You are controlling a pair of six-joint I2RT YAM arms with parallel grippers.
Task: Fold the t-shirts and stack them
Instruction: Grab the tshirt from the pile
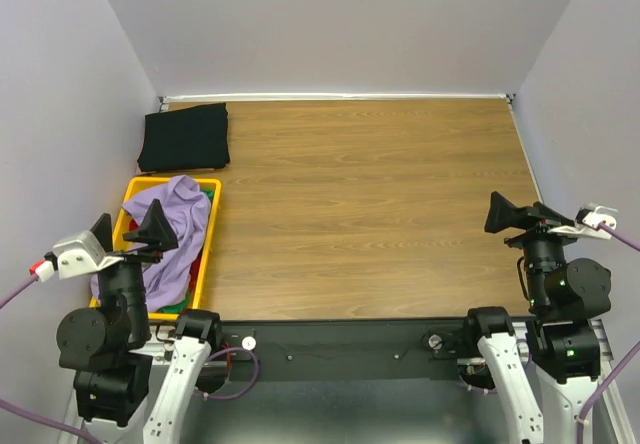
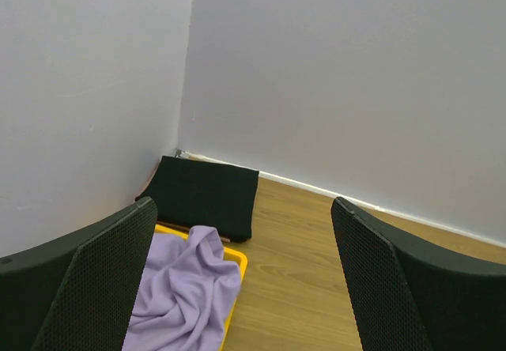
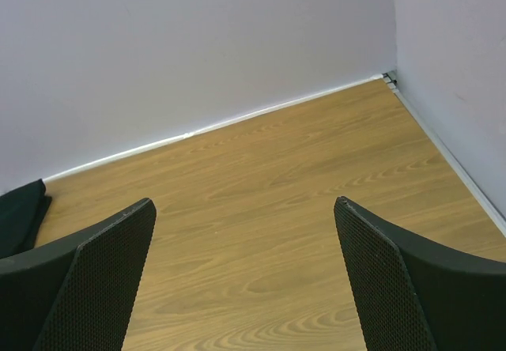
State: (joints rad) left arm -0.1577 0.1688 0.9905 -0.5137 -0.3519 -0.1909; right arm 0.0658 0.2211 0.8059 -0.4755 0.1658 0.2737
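A black t-shirt [image 1: 186, 137] lies folded flat in the table's back left corner; it also shows in the left wrist view [image 2: 204, 194] and at the edge of the right wrist view [image 3: 20, 213]. A lavender t-shirt [image 1: 175, 239] [image 2: 186, 292] is crumpled on top of the yellow crate [image 1: 135, 186]. Slivers of green cloth [image 1: 209, 197] and red cloth [image 1: 205, 256] peek out beneath it. My left gripper [image 1: 130, 229] [image 2: 243, 206] hovers open above the crate, holding nothing. My right gripper [image 1: 516, 214] [image 3: 245, 202] is open and holds nothing, raised over the table's right side.
The crate's yellow rim [image 2: 237, 260] sits just in front of the black shirt, along the left wall. Grey walls close the table on the left, back and right. The wooden tabletop [image 1: 370, 204] stretches between the two arms.
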